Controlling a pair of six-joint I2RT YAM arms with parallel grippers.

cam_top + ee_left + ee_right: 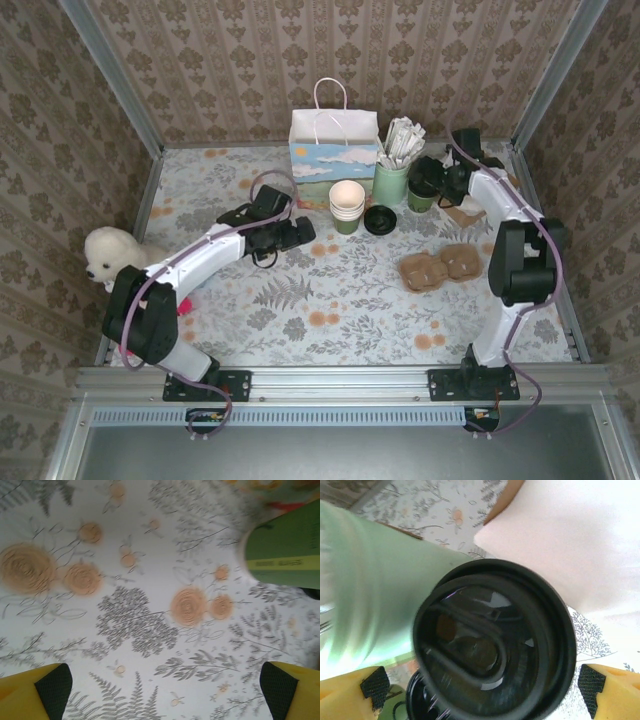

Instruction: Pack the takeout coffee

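Right claw (482,692) spread wide, pads either side of the takeout coffee (495,645), gap visible on both sides, black lid on. Coffee stands at 1 o'clock on the table (300,320), pale-green stick holder (391,183) just at its 9 o'clock. Left claw (165,690) spread wide too, holding nothing.

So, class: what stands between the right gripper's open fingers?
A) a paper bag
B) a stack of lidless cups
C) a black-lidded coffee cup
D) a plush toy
C: in the right wrist view, the spread fingers of the right gripper flank the lidded coffee cup.
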